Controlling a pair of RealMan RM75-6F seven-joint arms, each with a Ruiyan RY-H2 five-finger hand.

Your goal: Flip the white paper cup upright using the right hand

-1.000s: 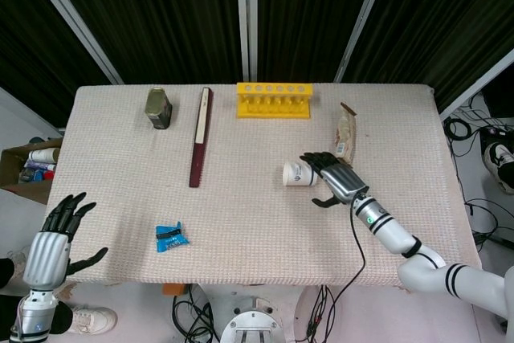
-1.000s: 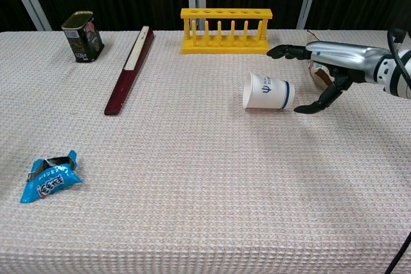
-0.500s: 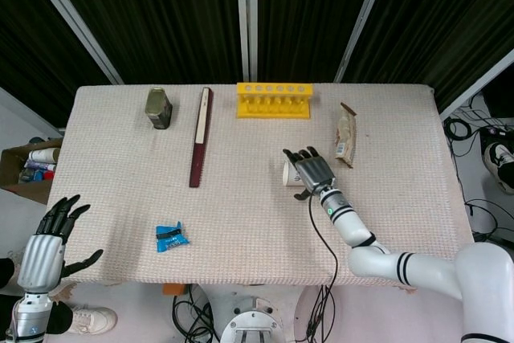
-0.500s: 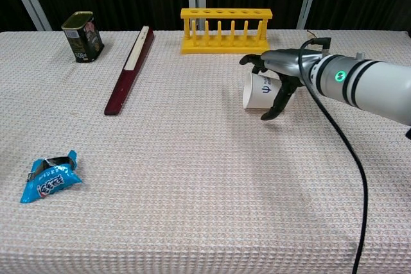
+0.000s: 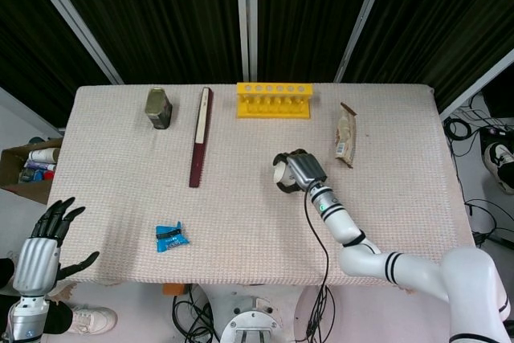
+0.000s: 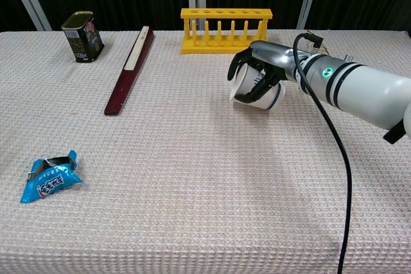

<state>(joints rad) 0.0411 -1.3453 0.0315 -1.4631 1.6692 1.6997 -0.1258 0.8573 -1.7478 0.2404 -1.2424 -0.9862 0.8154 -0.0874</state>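
Note:
The white paper cup (image 6: 247,89) with a blue band lies on its side at the table's middle right, mouth toward the left. My right hand (image 6: 262,68) covers it from above, its fingers curled over the rim and body so that it grips the cup. From the head view the cup (image 5: 279,172) shows only as a white edge left of the right hand (image 5: 299,171). My left hand (image 5: 44,237) hangs off the table's near left corner, fingers spread, holding nothing.
A yellow rack (image 6: 225,29) stands behind the cup. A brown packet (image 5: 346,133) lies to its right. A dark red slat (image 6: 130,68), a tin can (image 6: 83,36) and a blue snack packet (image 6: 49,181) lie to the left.
My right hand slid left over the cup and closed its fingers around it. The cup shifted slightly left. My left hand sank a little lower.

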